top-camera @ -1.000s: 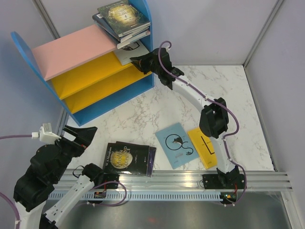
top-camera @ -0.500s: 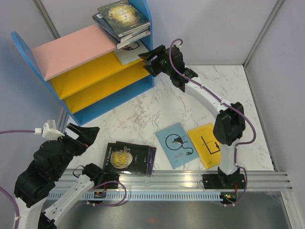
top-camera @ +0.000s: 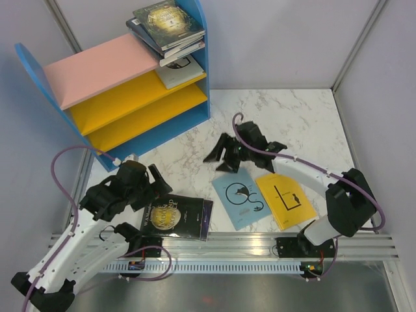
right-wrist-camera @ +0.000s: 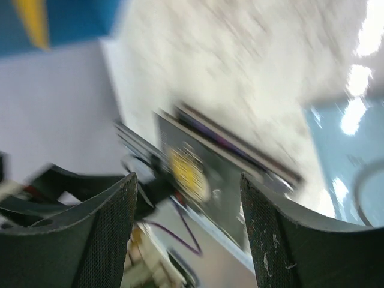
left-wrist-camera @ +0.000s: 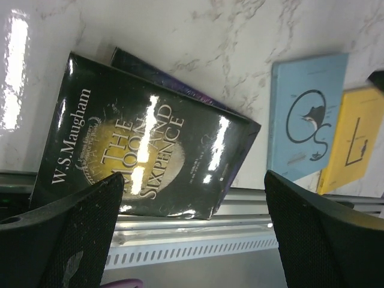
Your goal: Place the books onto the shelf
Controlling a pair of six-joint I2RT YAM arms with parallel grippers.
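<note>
right tool (top-camera: 220, 159) is spread and empty, hanging over the far corner of the pale blue book (top-camera: 240, 197); the yellow book (top-camera: 284, 199) lies just beside that one. left tool (left-wrist-camera: 193, 177) gapes wide, empty, above the black book (left-wrist-camera: 138, 156), which rests on a purple book (top-camera: 208, 218) near the desk's (top-camera: 292, 123) front edge. other books (top-camera: 168, 26) are stacked on the shelf's (top-camera: 91, 71) pink top.

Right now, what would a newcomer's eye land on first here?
The bright blue, pink and yellow shelf at the far left, with a stack of books on its top board's right end. Then the books lying flat near the front edge: a glossy black book, a pale blue book and a yellow book.
</note>
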